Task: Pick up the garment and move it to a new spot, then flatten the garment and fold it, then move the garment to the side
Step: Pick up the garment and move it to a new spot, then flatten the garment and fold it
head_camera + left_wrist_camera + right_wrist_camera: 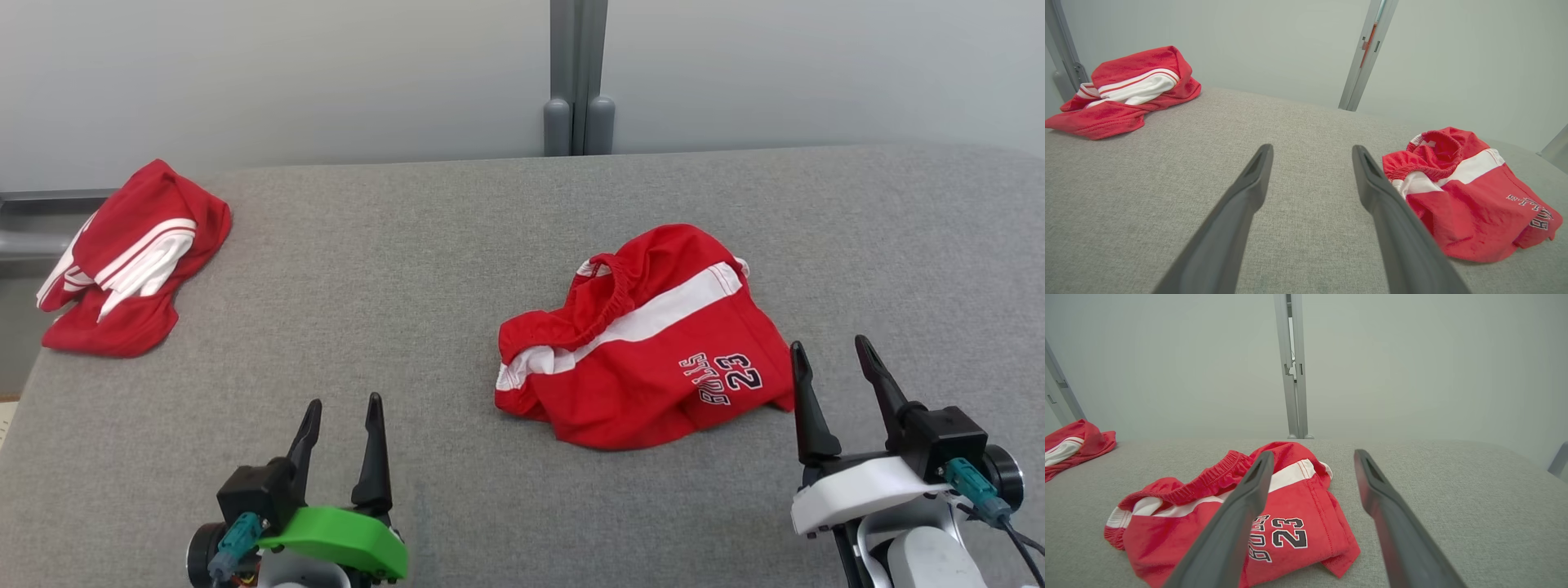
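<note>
1. Garment (653, 359), a pair of red shorts with a white stripe and a dark "23" print, lies crumpled on the grey padded table (457, 245), right of the middle and a little way in from the near edge.
2. Closest to the robot, the left gripper (344, 400) hangs over bare table at the lower left. Its fingers are spread with nothing between them, and it is well apart from the garment.
3. The right gripper (828, 343) sits at the lower right, likewise spread and empty. Its inner finger is just beside the garment's right hem; I cannot tell whether it touches the cloth.
4. Plain grey fabric runs from the left gripper across to the garment's gathered waistband side.
5. Farther off, at the table's far left corner, a striped red bundle (131, 261) lies bunched up, well apart from the garment.
6. Behind the table stands a pale wall (326, 73), with a grey post (578, 82) rising at its middle.
</note>
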Motion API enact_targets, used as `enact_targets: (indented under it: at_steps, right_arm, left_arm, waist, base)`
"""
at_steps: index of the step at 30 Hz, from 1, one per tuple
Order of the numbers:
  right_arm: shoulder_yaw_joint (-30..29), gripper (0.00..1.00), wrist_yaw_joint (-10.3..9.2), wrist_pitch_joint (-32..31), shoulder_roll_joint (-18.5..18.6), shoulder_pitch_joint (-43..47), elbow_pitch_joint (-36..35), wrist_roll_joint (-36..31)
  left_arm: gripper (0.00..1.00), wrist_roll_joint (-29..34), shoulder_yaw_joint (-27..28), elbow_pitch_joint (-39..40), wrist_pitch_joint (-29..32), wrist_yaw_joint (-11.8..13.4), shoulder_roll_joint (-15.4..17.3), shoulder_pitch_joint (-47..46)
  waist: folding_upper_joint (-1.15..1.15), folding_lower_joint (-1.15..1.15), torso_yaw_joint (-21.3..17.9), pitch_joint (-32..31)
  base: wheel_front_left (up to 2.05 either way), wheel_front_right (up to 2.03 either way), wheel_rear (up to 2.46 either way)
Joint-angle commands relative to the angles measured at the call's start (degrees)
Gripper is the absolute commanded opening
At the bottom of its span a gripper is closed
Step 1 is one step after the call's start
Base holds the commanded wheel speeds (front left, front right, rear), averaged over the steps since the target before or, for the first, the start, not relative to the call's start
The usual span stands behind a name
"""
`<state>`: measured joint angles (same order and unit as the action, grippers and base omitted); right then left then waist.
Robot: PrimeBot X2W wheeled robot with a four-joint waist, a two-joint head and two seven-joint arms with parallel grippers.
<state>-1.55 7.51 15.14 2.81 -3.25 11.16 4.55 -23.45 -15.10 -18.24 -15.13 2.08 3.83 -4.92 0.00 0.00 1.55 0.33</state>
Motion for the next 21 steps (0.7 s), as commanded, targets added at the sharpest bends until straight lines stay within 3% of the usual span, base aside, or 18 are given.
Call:
enact_targets:
  at_steps: [1,21]
  right_arm:
    - [0.1,1.0,-0.04,0.0,0.2,1.0,0.2,0.7]
    - [0.2,1.0,-0.04,0.0,0.2,0.8,1.0,0.8]
  left_arm:
    - [1.0,1.1,0.7,0.6,0.0,-0.2,-0.3,1.7]
    - [1.0,2.3,1.6,0.3,0.0,-1.1,-0.9,2.0]
  waist:
    - [0.0,0.0,0.2,-0.1]
    - [0.0,0.0,0.3,0.8]
  base:
    - [0.0,0.0,0.0]
    - [0.0,0.0,0.0]
